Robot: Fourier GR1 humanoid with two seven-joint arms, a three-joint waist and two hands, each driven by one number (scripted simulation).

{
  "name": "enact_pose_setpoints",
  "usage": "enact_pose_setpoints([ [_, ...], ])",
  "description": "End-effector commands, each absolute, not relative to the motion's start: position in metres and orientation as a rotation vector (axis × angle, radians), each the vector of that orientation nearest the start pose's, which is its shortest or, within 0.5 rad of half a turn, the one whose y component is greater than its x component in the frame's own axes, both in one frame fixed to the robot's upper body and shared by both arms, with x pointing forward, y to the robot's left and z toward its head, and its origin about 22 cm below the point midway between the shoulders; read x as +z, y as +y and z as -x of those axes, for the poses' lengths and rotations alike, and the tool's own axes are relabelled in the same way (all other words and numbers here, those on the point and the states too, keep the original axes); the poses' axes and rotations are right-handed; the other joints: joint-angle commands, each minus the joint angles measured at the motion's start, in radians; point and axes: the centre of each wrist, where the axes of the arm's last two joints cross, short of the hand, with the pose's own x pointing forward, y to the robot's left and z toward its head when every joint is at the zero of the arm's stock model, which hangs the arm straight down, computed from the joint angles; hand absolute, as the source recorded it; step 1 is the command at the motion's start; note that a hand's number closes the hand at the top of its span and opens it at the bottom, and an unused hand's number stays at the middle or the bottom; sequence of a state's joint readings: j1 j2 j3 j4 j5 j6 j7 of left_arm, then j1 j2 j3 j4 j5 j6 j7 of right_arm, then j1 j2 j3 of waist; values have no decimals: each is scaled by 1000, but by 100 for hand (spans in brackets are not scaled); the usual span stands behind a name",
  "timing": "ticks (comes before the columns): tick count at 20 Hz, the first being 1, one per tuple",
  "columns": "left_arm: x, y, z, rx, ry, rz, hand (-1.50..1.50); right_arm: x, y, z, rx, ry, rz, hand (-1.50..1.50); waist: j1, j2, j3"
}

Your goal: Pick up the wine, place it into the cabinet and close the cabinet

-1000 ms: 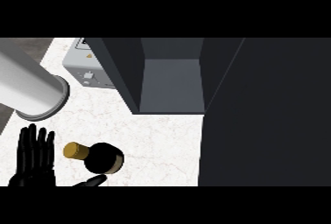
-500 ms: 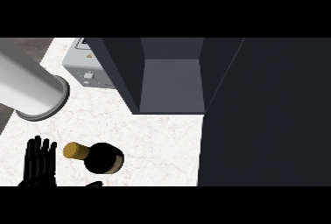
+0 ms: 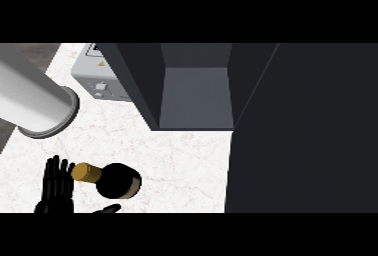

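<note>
The wine bottle [image 3: 118,181] stands on the white marble counter [image 3: 177,160], seen from above as a dark round body with a gold cap [image 3: 87,172]. My left hand [image 3: 57,187] is at the lower left, fingers straight and pointing up, just left of the cap; whether it touches the cap is unclear. Its thumb [image 3: 109,208] shows below the bottle at the lower edge. The hand is open and holds nothing. The cabinet [image 3: 196,95] stands open at the back, its grey inside bare. My right hand is out of sight.
The cabinet's dark door [image 3: 303,130] fills the right side of the view. A large grey cylinder [image 3: 33,102] lies at the left. A white appliance [image 3: 102,80] sits behind it beside the cabinet's left wall.
My left hand has slid down toward the lower edge, so less of it shows. The bottle and the cabinet have not moved.
</note>
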State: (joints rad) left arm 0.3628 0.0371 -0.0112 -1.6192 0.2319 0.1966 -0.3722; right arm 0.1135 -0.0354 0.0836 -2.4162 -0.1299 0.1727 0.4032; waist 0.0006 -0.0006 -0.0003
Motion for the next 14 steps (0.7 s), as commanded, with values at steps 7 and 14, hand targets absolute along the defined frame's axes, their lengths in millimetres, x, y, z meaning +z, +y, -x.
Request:
enact_pose_setpoints([
  [7,-87,264,-156,371,-1608,-189,-150,182,-223,-151,203,-1923,-208,-150,-1,0,0],
  [14,-120,271,-180,388,-1591,-187,-150,164,-226,-142,223,-1905,-202,-150,-5,1,0],
])
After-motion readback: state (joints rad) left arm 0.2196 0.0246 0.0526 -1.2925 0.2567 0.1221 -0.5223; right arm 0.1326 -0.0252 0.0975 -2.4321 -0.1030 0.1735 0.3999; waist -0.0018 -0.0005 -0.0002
